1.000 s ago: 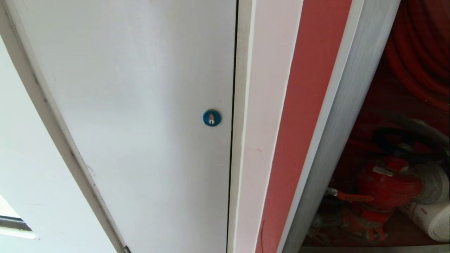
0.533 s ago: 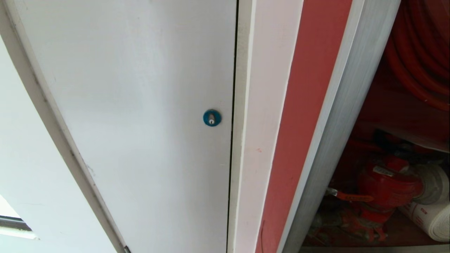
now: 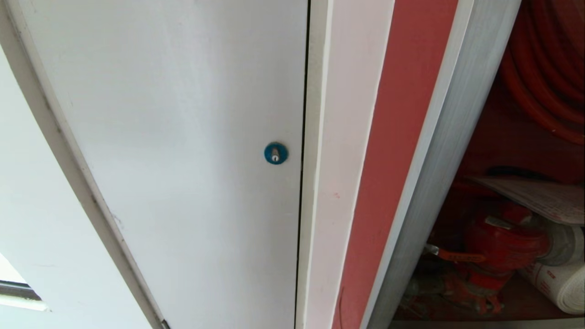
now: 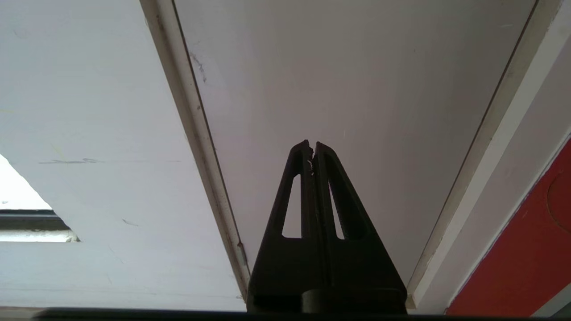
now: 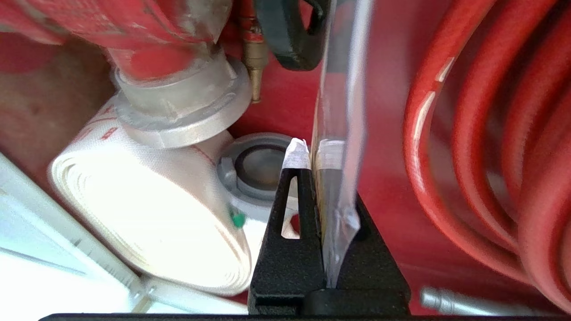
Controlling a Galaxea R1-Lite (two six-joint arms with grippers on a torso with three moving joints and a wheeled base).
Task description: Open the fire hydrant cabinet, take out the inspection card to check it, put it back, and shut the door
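The fire hydrant cabinet [image 3: 438, 151] stands open at the right of the head view, its dark red inside showing. The inspection card [image 3: 544, 198], white with fine print, lies nearly flat at the right edge above the red valve [image 3: 498, 246]. In the right wrist view my right gripper [image 5: 314, 154] is shut on the card [image 5: 341, 111], seen edge-on in a clear sleeve. It sits between the white rolled hose [image 5: 147, 214] and the red hose reel [image 5: 482, 133]. My left gripper [image 4: 311, 147] is shut, empty and parked before the white panel. The door with the round blue lock is in view.
A plain white panel [image 3: 183, 137] with a round blue lock [image 3: 275, 153] fills the left of the head view. A red wall strip [image 3: 393, 151] runs beside the cabinet frame. The silver valve coupling [image 5: 183, 116] and hose coupling [image 5: 258, 165] lie close to the right gripper.
The card has come up into the head view above the valve. The black handwheel seen over the valve a second ago is now mostly hidden. The left arm has not moved.
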